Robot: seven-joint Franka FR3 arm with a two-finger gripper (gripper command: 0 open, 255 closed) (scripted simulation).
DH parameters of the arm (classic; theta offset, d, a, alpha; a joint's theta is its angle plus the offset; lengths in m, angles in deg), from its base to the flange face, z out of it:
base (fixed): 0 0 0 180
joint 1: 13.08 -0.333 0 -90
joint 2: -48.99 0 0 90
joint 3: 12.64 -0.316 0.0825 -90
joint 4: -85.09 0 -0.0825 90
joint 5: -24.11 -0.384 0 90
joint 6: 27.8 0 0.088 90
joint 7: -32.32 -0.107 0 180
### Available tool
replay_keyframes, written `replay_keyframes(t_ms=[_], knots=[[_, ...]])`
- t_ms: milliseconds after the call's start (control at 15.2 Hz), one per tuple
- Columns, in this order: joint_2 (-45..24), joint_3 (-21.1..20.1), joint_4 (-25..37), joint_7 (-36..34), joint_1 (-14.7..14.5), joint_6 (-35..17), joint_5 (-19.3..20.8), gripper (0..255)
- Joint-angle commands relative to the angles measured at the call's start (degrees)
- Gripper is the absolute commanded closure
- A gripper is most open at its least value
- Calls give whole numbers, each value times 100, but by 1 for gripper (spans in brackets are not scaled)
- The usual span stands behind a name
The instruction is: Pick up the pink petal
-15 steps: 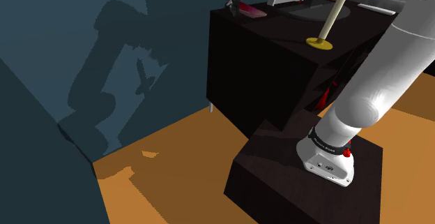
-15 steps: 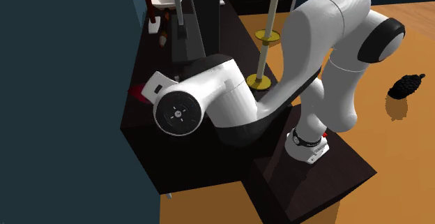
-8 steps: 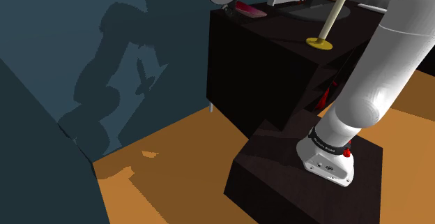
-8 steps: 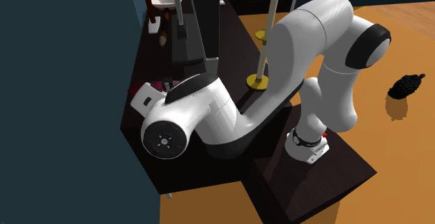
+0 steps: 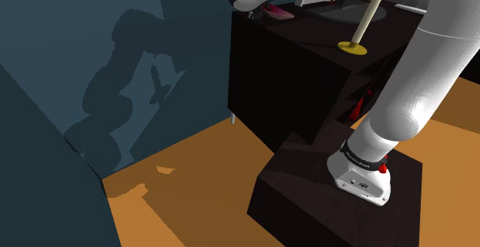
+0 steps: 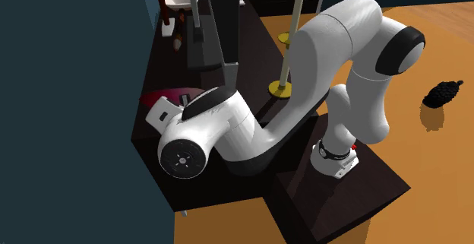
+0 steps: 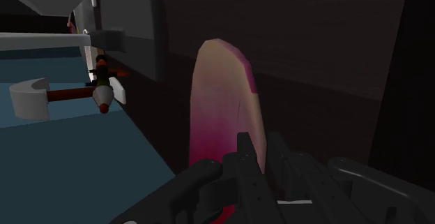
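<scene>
The pink petal (image 7: 222, 93), pale yellow at its tip and deep pink at its base, lies on the dark table (image 5: 286, 61) near the blue wall. In the wrist view my black gripper (image 7: 261, 154) is shut on the petal's pink base, one finger on each side of it. In the shoulder view a pink sliver of the petal (image 5: 278, 11) peeks out under the white forearm. The second exterior view shows the petal (image 6: 162, 98) at the table's (image 6: 251, 45) wall-side edge, partly covered by the arm's wrist.
A yellow candlestick (image 5: 360, 24) (image 6: 284, 61) stands on the table behind the arm. A white bowl (image 6: 181, 1) and small red-handled items sit at the far end. The blue wall (image 5: 77, 61) runs close beside the petal. A black lump (image 6: 443, 93) lies on the orange floor.
The arm has swung down and toward the wall over the petal. The fingers, open before, have closed on the petal's base.
</scene>
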Motion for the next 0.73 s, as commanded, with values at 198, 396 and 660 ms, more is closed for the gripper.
replay_keyframes(t_ms=[198, 396, 660], knots=[[2, 1, -4, -1, 1, -3, 0, 255], [-8, -5, 71, 44, -9, 48, 2, 255], [39, -12, 286, 248, -22, 211, 5, 255]])
